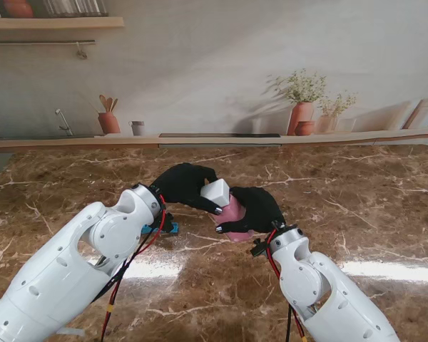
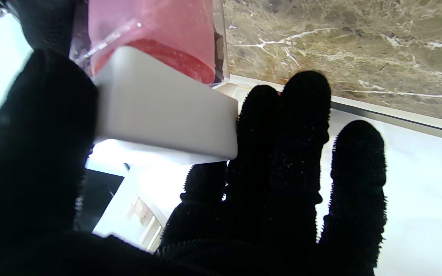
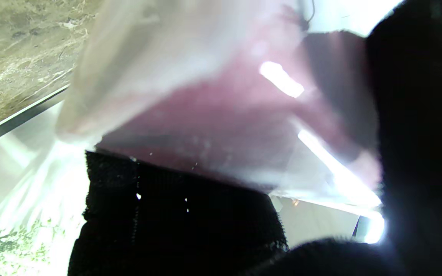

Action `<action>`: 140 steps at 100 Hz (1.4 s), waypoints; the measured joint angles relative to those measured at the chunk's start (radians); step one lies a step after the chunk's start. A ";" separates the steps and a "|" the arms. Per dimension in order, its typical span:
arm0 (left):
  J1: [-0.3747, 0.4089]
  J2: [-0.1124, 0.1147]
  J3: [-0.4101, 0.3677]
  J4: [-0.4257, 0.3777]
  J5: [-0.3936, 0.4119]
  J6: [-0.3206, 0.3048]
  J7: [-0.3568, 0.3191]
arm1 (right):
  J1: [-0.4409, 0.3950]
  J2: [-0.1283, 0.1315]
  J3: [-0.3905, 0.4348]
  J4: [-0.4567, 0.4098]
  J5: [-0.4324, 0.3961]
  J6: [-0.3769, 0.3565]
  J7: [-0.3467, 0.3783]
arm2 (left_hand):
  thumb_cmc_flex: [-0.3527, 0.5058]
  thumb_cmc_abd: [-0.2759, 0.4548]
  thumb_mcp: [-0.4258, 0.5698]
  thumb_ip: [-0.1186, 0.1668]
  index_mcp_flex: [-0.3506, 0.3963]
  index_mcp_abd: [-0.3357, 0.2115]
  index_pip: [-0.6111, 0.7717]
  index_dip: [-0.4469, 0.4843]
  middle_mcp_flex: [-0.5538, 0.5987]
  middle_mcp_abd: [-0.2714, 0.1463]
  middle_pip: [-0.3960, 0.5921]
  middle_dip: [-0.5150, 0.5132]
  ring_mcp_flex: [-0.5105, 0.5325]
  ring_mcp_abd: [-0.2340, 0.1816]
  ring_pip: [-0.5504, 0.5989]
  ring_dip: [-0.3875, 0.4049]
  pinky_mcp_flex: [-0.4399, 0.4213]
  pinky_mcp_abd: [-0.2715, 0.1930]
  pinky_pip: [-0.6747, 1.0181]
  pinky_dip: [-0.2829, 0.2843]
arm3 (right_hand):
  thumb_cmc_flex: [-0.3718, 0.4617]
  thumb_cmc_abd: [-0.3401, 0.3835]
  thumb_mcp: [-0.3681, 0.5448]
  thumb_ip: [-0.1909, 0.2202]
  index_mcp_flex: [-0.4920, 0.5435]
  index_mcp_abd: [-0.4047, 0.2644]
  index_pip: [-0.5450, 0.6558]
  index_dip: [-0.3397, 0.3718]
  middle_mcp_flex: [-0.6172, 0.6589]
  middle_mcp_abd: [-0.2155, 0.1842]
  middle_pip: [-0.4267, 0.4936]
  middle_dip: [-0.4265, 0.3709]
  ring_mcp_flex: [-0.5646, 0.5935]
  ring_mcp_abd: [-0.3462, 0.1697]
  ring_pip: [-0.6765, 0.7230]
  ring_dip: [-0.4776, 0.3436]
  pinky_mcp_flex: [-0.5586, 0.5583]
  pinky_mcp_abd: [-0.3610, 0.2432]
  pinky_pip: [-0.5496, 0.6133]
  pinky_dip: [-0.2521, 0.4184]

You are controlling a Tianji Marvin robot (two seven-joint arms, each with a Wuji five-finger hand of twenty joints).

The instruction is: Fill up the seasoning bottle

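Here, the right hand (image 1: 255, 209) wraps around the pink seasoning bottle (image 1: 233, 211), held up over the brown table (image 1: 357, 206). The left hand (image 1: 185, 185) pinches its white cap (image 1: 215, 194) on top.

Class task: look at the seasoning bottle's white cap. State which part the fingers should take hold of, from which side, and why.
Grip the white cap across its flat opposite faces, coming from the left, since the right hand already wraps the pink bottle body. The cap's blocky, flat-sided shape suits a thumb-against-fingers pinch, as the left hand shows.
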 measured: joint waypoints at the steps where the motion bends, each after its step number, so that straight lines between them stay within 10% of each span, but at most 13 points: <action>1: 0.001 0.000 0.000 -0.001 0.000 0.003 0.001 | 0.000 0.000 0.000 0.000 0.000 0.001 -0.001 | 0.000 0.000 0.000 0.000 0.000 0.000 0.000 0.002 0.000 0.000 0.000 0.000 0.000 0.000 0.000 0.000 0.000 0.000 0.000 0.000 | 0.000 0.000 0.000 0.000 0.000 0.001 0.000 -0.001 0.000 0.000 0.000 0.000 0.000 0.000 0.000 0.000 0.000 0.000 0.000 0.000; 40: 0.031 -0.017 -0.025 -0.032 -0.014 0.071 0.063 | 0.001 -0.010 -0.010 0.008 0.005 0.023 -0.039 | -0.001 0.000 0.004 0.000 0.011 0.017 0.000 0.017 0.001 0.003 0.001 0.001 0.004 0.000 0.000 0.000 0.009 0.000 0.002 0.000 | 0.000 0.009 0.000 0.001 0.000 0.006 -0.001 -0.001 0.001 0.006 0.000 0.000 0.000 0.005 0.007 0.000 0.000 0.001 0.000 0.000; 99: 0.135 0.012 -0.263 -0.080 0.205 0.060 -0.025 | 0.009 -0.017 -0.009 0.054 0.031 0.012 -0.049 | -0.001 0.000 0.005 0.000 0.011 0.018 0.000 0.021 0.001 0.003 0.001 0.007 0.001 0.000 0.000 0.000 -0.015 0.000 0.009 0.000 | 0.000 0.009 0.000 0.001 0.000 0.006 -0.001 -0.001 0.001 0.006 0.000 0.000 0.000 0.005 0.004 0.000 0.000 0.001 0.000 -0.009; 140: 0.440 0.043 -0.494 -0.205 0.366 -0.140 -0.089 | 0.034 -0.022 -0.029 0.109 0.062 0.014 -0.041 | 0.001 0.000 -0.001 0.000 0.011 0.018 0.000 0.001 0.000 0.002 -0.001 0.011 -0.010 0.000 0.000 0.000 -0.131 -0.033 0.002 0.007 | 0.000 0.009 0.000 0.001 0.000 0.006 -0.002 -0.001 0.001 0.006 0.000 0.000 0.000 0.005 0.002 0.000 0.000 0.001 0.000 -0.010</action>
